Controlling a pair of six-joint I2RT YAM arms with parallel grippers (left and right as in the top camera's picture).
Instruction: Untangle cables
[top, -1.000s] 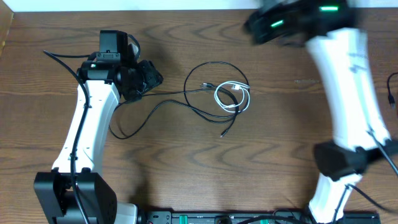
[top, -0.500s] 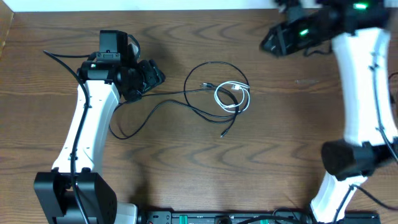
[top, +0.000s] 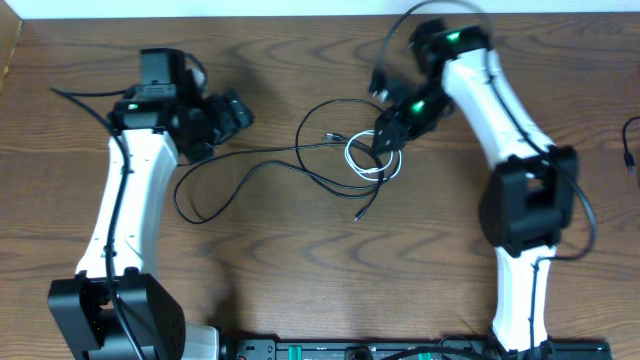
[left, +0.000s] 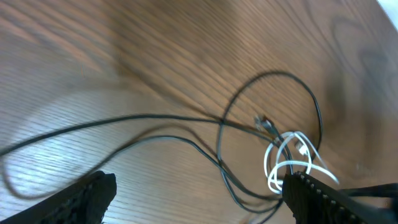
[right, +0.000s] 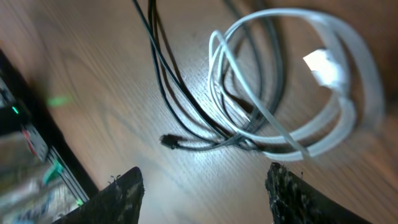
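Wood-grain table (top: 300, 280), both arms over it. Progress looked like roughly zero: nothing separated yet.

- white cable (top: 372, 160) sat in a small coil near table centre
- black cable (top: 338, 102) made a wider loop around the coil. In the right wrist view its strands ran through and across the white cable (right: 351, 106).
- black cable's tail trailed left toward the left arm, and its free plug (top: 358, 215) lay just below the coil
- right gripper (top: 385, 140) hung over the coil's upper-right edge, jaws apart, nothing between them. Contact with the cable: couldn't tell.
- left gripper (top: 235, 112) was well left of the tangle, jaws apart, empty

Left to do, as I read it: grab one cord, draw it out of the other, lay the two apart.

In the way: crossings were tight and the cords thin. The right arm's own thicker arm wire (top: 400, 25) arced just above the tangle and is easily mistaken for a cable. An equipment strip (top: 360, 350) lined the near edge.
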